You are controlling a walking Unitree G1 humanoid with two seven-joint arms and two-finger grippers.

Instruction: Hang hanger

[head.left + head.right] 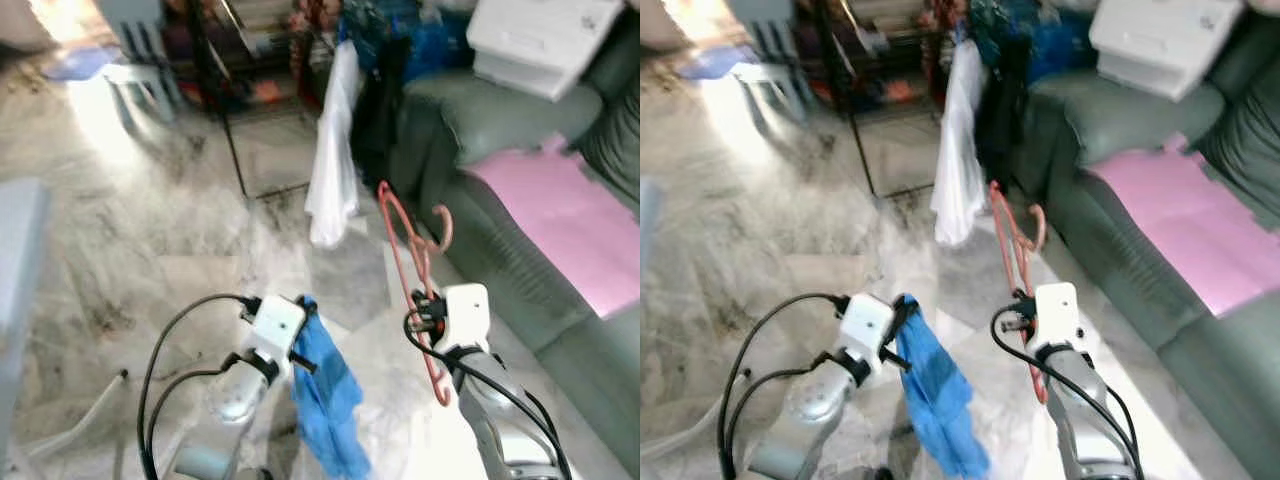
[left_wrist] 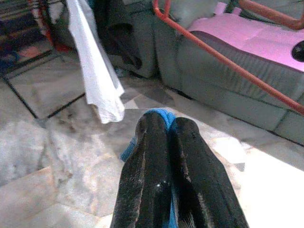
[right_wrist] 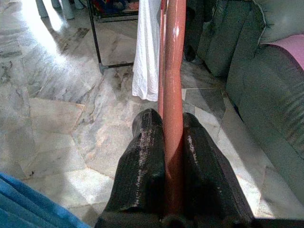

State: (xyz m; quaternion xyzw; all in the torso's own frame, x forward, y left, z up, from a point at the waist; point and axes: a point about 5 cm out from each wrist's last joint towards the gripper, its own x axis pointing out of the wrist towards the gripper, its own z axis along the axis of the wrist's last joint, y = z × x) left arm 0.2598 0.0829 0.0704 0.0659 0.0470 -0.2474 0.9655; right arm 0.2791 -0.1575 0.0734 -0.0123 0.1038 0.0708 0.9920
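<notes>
Grey marble floor [image 1: 180, 250]; green sofa [image 1: 520, 240] standing on it, pink mat [image 1: 560, 215] across its seat

The hanger [image 1: 415, 270] is salmon red, clamped between the black fingers [image 3: 142, 161] of the right gripper [image 3: 172, 123]; the cloth [image 1: 328, 400] pinched by the black left gripper [image 2: 167, 124] is bright blue. The sofa [image 1: 500, 220] is grey-green with a pink sheet [image 1: 570, 220] across its seat; a white garment [image 1: 333, 160] hangs beside dark clothes [image 1: 378, 110]; the floor [image 1: 150, 230] is grey-veined marble.
</notes>
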